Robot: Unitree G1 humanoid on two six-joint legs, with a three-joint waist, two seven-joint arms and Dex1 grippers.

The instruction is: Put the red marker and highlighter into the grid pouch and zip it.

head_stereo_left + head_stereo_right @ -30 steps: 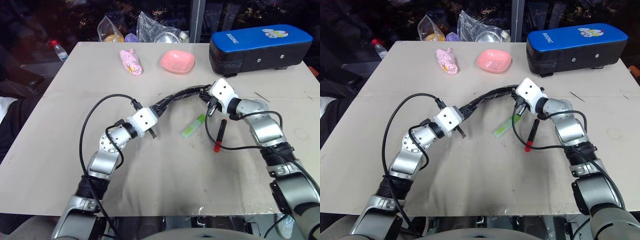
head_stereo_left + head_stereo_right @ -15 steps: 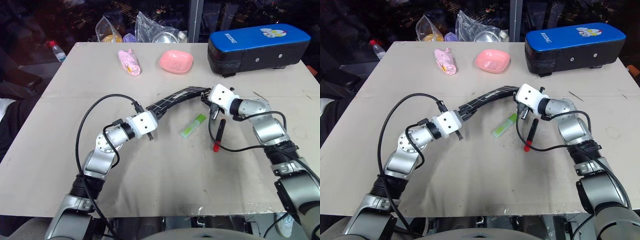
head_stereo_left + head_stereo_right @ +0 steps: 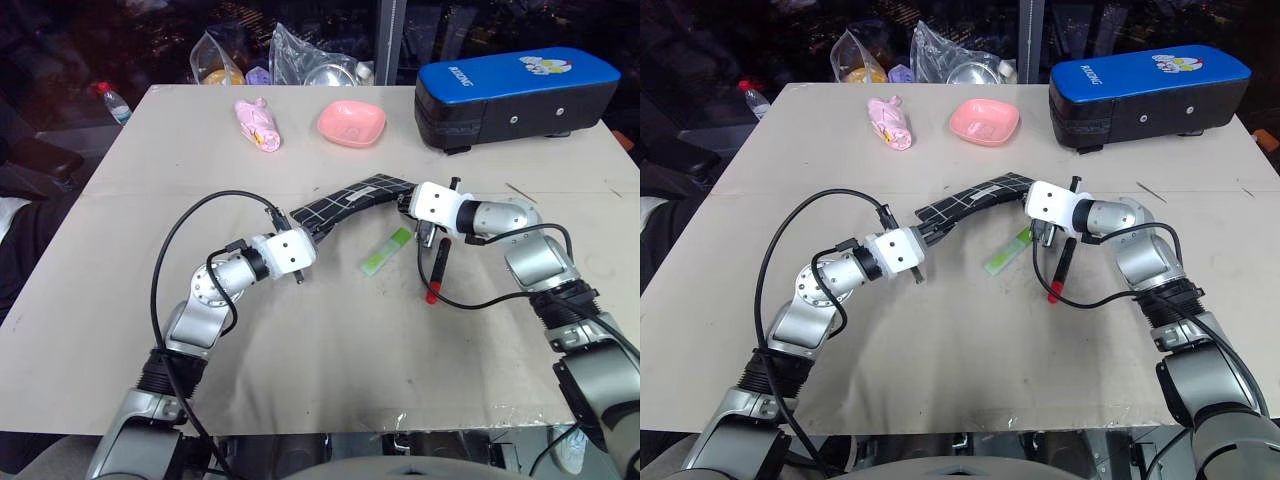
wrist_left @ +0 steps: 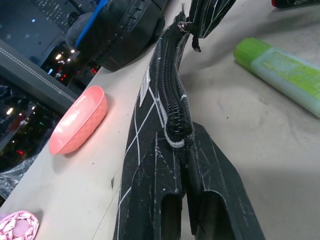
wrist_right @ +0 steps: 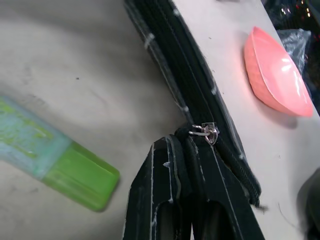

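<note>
both pens lie outside: the left gripper [image 3: 300,262] and right gripper [image 3: 412,203] clamp the ends of the zipped grid pouch [image 3: 345,201], while the highlighter [image 3: 386,251] and red marker [image 3: 438,270] wait on the table [image 3: 150,150].

From my seat at the controls, the grid pouch [image 3: 345,200] stretches across the middle of the table [image 3: 120,260], its lower-left end at the left gripper [image 3: 300,238] and its upper-right end at the right gripper [image 3: 405,203]. Just below and right of the pouch lies the highlighter [image 3: 387,252], and right of that, apart from it, the red marker [image 3: 439,269]. Toward the top of the frame sit a wrapped packet [image 3: 261,125], a small dish [image 3: 353,123] to its right, and a large case [image 3: 515,92] at upper right. Behind the packet and dish, plastic bags [image 3: 300,55] lie at the table's far edge, and a bottle [image 3: 113,101] at upper left, off the table.
</note>
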